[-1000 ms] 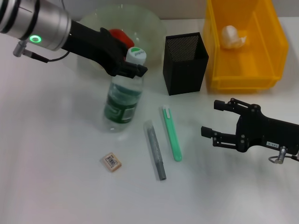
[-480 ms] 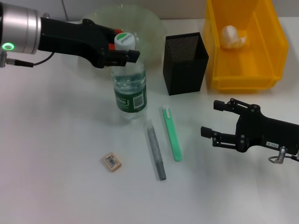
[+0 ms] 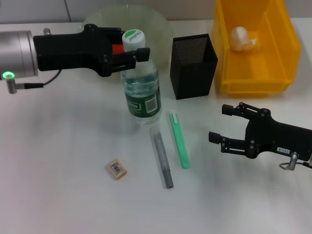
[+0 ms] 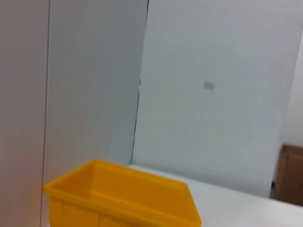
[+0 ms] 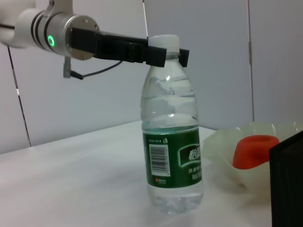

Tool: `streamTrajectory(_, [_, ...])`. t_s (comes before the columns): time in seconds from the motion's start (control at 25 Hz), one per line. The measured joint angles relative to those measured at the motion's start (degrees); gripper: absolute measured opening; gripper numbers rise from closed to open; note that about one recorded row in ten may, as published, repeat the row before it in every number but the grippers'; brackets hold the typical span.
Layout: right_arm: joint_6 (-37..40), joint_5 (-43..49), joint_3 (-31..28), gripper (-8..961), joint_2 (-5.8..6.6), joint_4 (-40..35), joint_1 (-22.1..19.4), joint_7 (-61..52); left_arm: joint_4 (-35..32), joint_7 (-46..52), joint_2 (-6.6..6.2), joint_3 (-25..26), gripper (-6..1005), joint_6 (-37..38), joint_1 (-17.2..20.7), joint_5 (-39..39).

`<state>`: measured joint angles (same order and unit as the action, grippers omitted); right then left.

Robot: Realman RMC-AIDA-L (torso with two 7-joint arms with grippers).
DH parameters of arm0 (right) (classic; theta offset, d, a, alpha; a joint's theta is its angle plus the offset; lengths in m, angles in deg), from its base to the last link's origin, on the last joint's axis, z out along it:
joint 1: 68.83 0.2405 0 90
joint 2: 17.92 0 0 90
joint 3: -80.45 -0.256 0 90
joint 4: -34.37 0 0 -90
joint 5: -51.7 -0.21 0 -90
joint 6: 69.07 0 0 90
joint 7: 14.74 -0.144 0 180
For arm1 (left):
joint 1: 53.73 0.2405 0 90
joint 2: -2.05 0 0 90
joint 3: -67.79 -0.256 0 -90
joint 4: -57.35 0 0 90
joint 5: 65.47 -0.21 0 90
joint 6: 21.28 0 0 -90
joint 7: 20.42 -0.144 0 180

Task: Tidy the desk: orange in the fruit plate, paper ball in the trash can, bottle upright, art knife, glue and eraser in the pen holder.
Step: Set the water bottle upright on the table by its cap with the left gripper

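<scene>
The clear bottle (image 3: 142, 95) with its dark-green label stands upright on the table, and my left gripper (image 3: 136, 55) is shut on its neck just under the white cap. The right wrist view shows the same bottle (image 5: 173, 151) with those fingers (image 5: 163, 56) at the cap. The orange (image 3: 117, 49) lies in the pale-green fruit plate (image 3: 146, 22), mostly hidden behind the arm. The paper ball (image 3: 242, 38) sits in the yellow trash can (image 3: 282, 53). The green art knife (image 3: 179, 141), grey glue stick (image 3: 162, 158) and eraser (image 3: 116, 168) lie on the table before the black pen holder (image 3: 193, 68). My right gripper (image 3: 219, 123) rests open, right of the knife.
The trash can (image 4: 123, 198) also shows in the left wrist view. The orange (image 5: 254, 150), the fruit plate (image 5: 222, 146) and an edge of the pen holder (image 5: 289, 184) appear to the right of the bottle in the right wrist view.
The left gripper has swung the bottle from tilted to upright and shifted it a little to the right. The right arm has not moved.
</scene>
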<state>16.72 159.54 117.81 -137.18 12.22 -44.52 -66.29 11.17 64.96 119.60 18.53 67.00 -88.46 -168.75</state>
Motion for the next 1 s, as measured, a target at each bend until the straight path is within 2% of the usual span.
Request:
streamTrajectory(0.24, [0.0, 0.0, 0.0, 834, 0.0, 0.0, 0.0, 0.0, 8.2, -8.5, 0.01, 0.6, 448, -2.0, 0.0, 4.6])
streamTrajectory(0.52, [0.0, 0.1, 0.0, 834, 0.0, 0.0, 0.0, 0.0, 13.1, -15.3, 0.64, 3.8, 447, -2.4, 0.1, 6.2])
streamTrajectory(1.0, [0.0, 0.1, -0.1, 835, 0.0, 0.0, 0.0, 0.0, 20.3, -25.6, 0.72, 4.4, 446, -3.5, 0.7, 12.0])
